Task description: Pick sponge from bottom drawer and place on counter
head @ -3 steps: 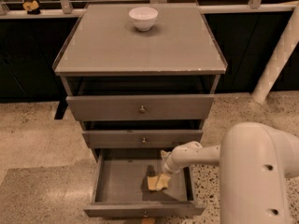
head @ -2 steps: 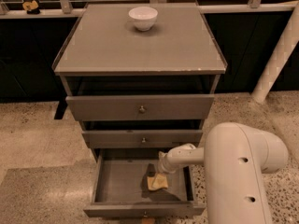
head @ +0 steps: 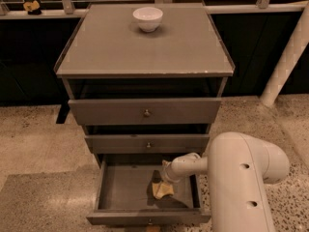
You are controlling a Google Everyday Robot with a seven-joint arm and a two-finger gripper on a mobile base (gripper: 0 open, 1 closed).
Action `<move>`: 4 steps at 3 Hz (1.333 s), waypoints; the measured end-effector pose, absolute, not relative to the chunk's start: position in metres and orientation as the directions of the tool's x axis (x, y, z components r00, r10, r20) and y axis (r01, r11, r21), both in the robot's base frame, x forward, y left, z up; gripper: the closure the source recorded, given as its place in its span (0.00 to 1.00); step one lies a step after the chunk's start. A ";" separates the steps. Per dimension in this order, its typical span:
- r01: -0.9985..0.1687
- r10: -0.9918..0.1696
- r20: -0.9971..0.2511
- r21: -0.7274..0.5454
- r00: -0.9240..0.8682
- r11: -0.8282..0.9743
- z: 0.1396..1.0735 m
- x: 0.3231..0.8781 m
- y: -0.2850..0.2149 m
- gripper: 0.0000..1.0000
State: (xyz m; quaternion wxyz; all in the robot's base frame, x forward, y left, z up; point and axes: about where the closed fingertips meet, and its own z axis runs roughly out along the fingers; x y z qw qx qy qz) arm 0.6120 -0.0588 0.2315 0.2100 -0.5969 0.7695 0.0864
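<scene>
Your gripper [head: 159, 179] is down inside the open bottom drawer [head: 120, 187], right at the sponge [head: 163, 190], which lies toward the drawer's right side; you cannot tell whether it has hold of it. A white bowl [head: 147, 18] stands on the counter [head: 145, 52]

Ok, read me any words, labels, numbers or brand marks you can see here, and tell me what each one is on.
None: no readable text, label, number or sign shows anywhere.
The white bowl, the counter, the two upper drawers, the bottom drawer, the sponge and the robot arm are all unmarked.
The gripper is down inside the bottom drawer, just above the sponge.
</scene>
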 end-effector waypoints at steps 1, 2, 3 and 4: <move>-0.956 -0.872 -0.450 -0.116 -0.192 0.270 0.206 0.617 -0.054 0.00; -0.952 -0.863 -0.462 -0.114 -0.202 0.284 0.182 0.622 -0.053 0.00; -0.949 -0.862 -0.457 -0.102 -0.221 0.297 0.162 0.625 -0.056 0.00; -0.949 -0.866 -0.442 -0.089 -0.234 0.302 0.151 0.624 -0.061 0.00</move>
